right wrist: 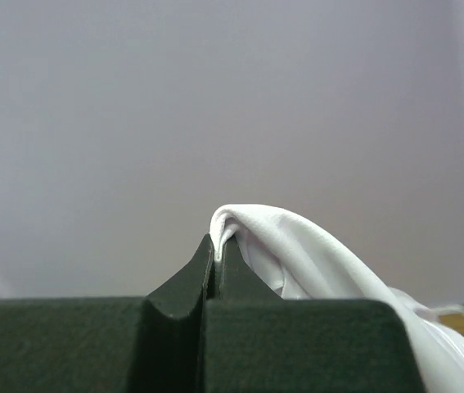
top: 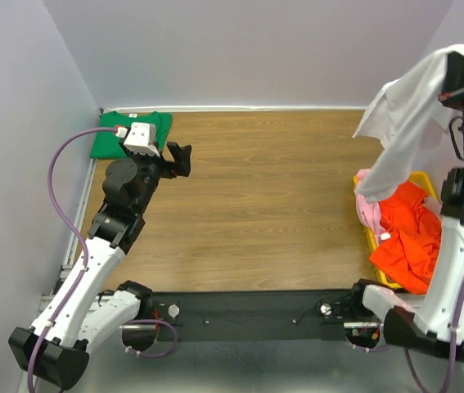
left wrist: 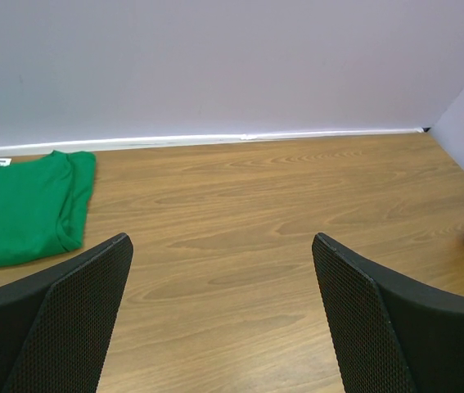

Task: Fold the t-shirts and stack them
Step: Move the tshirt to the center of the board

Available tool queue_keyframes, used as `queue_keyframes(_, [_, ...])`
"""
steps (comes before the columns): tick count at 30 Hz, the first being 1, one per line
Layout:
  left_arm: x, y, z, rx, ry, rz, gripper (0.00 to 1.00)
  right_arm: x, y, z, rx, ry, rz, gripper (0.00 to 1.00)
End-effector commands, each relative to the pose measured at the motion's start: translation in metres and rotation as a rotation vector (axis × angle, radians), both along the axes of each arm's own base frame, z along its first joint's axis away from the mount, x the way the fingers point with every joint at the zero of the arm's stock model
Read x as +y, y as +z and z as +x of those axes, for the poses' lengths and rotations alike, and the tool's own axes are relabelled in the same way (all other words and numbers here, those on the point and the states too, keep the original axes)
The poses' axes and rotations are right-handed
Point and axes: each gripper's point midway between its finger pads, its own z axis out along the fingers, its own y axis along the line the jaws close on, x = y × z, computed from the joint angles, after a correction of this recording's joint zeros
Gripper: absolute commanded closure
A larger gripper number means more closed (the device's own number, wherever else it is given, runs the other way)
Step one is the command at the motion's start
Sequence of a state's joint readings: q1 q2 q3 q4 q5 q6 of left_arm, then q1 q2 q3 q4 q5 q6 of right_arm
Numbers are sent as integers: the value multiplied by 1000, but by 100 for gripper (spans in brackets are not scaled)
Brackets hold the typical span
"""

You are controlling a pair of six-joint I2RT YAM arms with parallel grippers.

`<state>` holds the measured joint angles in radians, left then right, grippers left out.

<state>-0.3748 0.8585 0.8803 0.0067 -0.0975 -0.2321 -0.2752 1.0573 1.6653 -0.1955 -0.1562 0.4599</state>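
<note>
The right fingers were pinched fully shut on a thin fold of the white t-shirt, which hung high above the yellow bin holding the orange-red t-shirt and the pink t-shirt. The left fingers stood wide apart and empty over the tabletop, near the folded green t-shirt in the far left corner. With so little cloth caught, the white tee could slip free in transit, or its hanging hem could snag and drag the bin's shirts out.

Brown wood-grain tabletop; plain lilac-grey walls behind and beside it; thin white strip along its far edge.
</note>
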Motion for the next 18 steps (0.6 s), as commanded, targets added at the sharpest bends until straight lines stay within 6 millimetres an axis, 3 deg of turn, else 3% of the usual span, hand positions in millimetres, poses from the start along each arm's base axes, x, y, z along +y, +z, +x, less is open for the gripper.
queue_keyframes(1, [8, 3, 0, -15, 34, 8, 2, 69, -20, 42, 73, 458, -21, 100])
queue_keyframes(2, [8, 4, 0, -19, 34, 10, 2, 76, -22, 48, 76, 469, -24, 100])
queue_keyframes(3, [8, 4, 0, -18, 36, 11, 2, 101, -23, 53, 77, 523, -35, 100])
queue_keyframes(5, [9, 3, 1, -18, 40, 13, 2, 125, -28, 60, 79, 549, -56, 100])
queue_keyframes(6, [9, 4, 1, -20, 39, 13, 2, 151, -34, 69, 101, 605, -65, 100])
queue_keyframes(8, [8, 3, 1, -19, 37, 15, 2, 177, -42, 77, 130, 665, -71, 99])
queue_keyframes(9, [8, 3, 1, -20, 36, 14, 2, 205, -51, 74, 160, 726, -81, 100])
queue_keyframes(11, [8, 2, 2, -19, 34, 20, 2, 229, -62, 84, 196, 744, -99, 100])
queue_keyframes(13, [10, 1, 3, -19, 44, 26, 2, 255, -69, 77, 210, 803, -106, 100])
queue_keyframes(16, [12, 0, 3, -19, 56, 27, 2, 271, -75, 74, 228, 841, -103, 100])
queue_keyframes(18, [14, -2, 4, -14, 70, 30, 2, 268, -88, 81, 263, 811, -76, 100])
